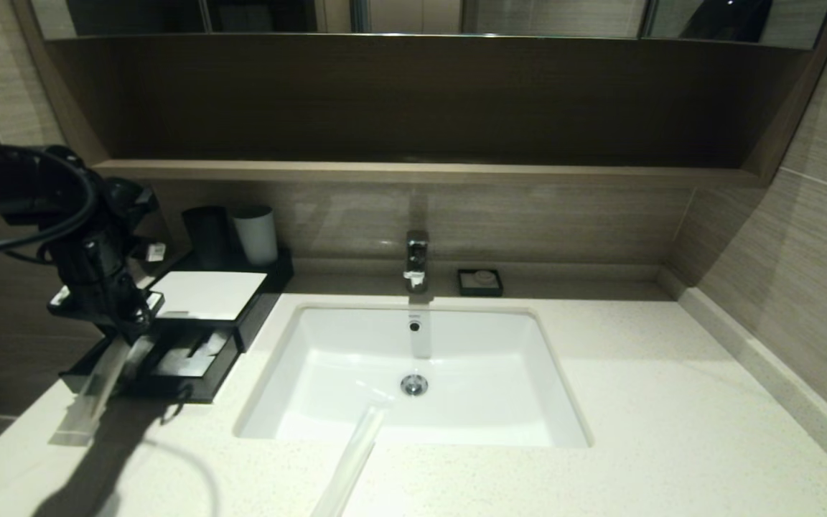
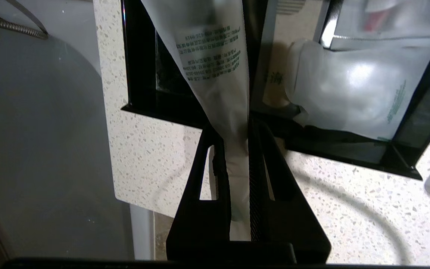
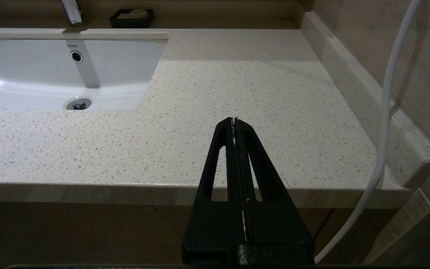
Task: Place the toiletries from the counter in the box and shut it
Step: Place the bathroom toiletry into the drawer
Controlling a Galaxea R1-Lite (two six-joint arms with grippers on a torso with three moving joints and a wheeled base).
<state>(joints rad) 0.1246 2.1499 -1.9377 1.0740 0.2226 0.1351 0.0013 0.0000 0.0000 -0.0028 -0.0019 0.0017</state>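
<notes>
The left gripper (image 2: pixel 237 130) is clenching a whitish printed packet (image 2: pixel 215 74) above the black box's (image 1: pixel 191 373) open drawer, far left on the counter (image 1: pixel 600 431). Another packet (image 1: pixel 349 459) is lying near the sink (image 1: pixel 557 402). The right gripper (image 3: pixel 234 121) is hanging clenched, empty, at the counter's near right edge.

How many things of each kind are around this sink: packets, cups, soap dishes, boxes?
Packets: at least 4 (held packet in the left claw, at least two drawer packets, loose packet at the sink front rim)
Cups: 2 (dark cup, pale cup)
Soap dish: 1
Box: 1
Total: at least 8
</notes>
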